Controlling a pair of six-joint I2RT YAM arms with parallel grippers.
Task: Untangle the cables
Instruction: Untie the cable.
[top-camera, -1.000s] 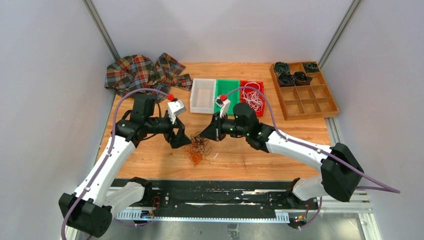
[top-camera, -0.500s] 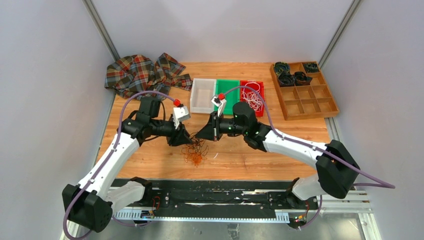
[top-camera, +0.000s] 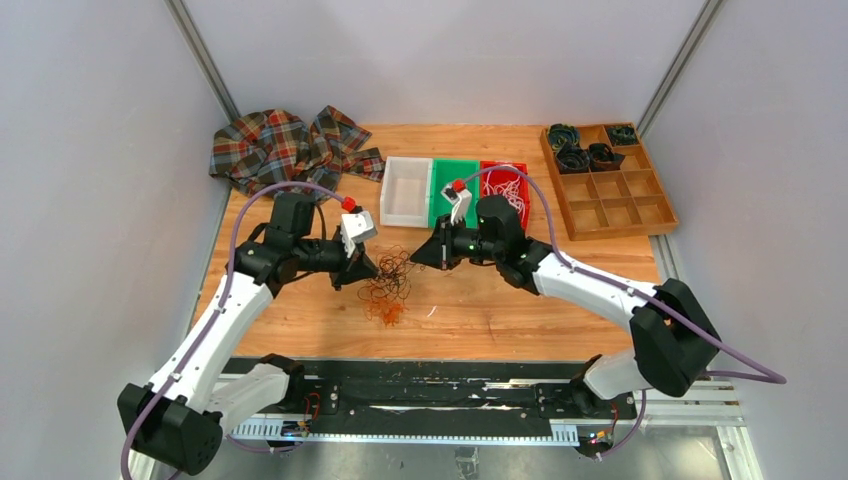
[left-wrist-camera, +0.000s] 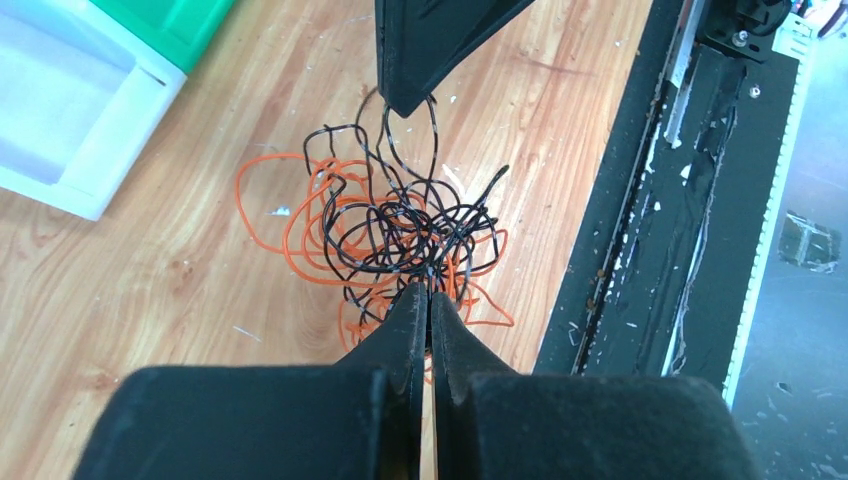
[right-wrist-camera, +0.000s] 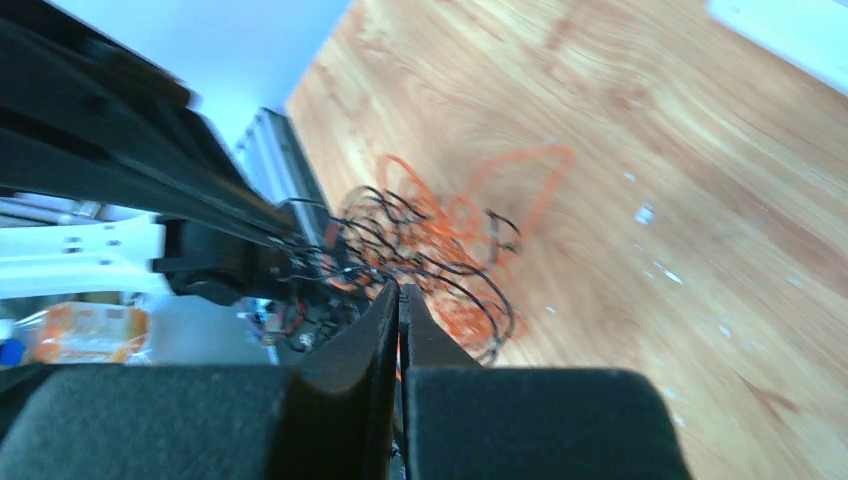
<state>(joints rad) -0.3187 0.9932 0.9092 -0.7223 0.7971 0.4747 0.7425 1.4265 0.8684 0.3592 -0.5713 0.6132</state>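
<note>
A tangle of black and copper-orange cables (top-camera: 390, 288) hangs above the wooden table between my two grippers. In the left wrist view the tangle (left-wrist-camera: 400, 225) spreads just ahead of my left gripper (left-wrist-camera: 430, 292), whose jaws are shut on black strands at its near edge. My right gripper (top-camera: 416, 260) is shut on a black loop on the tangle's far side; its dark tip (left-wrist-camera: 405, 95) shows at the top of the left wrist view. In the right wrist view the jaws (right-wrist-camera: 400, 288) are pressed together with the cables (right-wrist-camera: 430, 240) beyond. White cables (top-camera: 510, 195) lie in the red bin.
A white bin (top-camera: 405, 190), a green bin (top-camera: 455, 172) and a red bin (top-camera: 490, 168) stand in a row behind the tangle. A wooden compartment tray (top-camera: 625, 195) with dark coiled rolls sits at the back right, a plaid cloth (top-camera: 285, 145) at the back left. A black rail (top-camera: 400, 385) runs along the near edge.
My left gripper stayed at the tangle and went from open to shut. My right gripper, still shut, drew back to the right, stretching black strands between the two.
</note>
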